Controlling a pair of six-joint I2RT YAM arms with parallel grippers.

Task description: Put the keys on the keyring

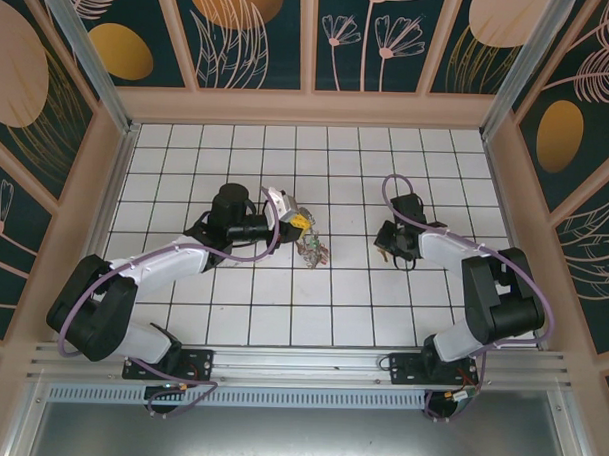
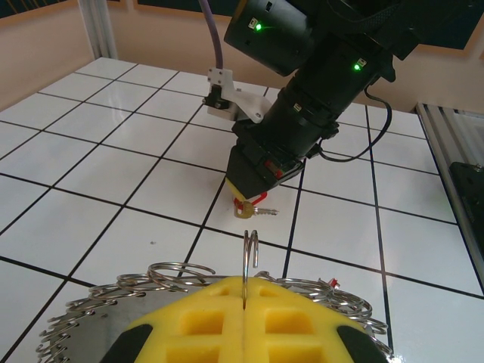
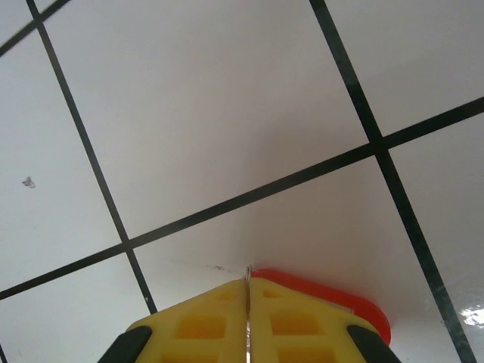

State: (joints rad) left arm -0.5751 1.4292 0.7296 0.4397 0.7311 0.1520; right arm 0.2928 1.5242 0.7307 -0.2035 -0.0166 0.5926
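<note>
The left gripper [image 2: 246, 286] is clenched on a thin upright loop [image 2: 250, 253] of the keyring [image 2: 98, 311], which it holds up above the tiles [image 2: 113, 181]. The right gripper [image 3: 248, 286] pinches a key [image 2: 255, 211]. Its own camera shows the red tag [image 3: 333, 296] beside the pads, while the left wrist view shows the key hanging below them.

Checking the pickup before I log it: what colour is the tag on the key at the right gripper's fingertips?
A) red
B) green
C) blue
A: in the right wrist view a red tag pokes out beside the right gripper at its closed fingertips. The left wrist view shows the same red on the key under that gripper's tip.
</note>
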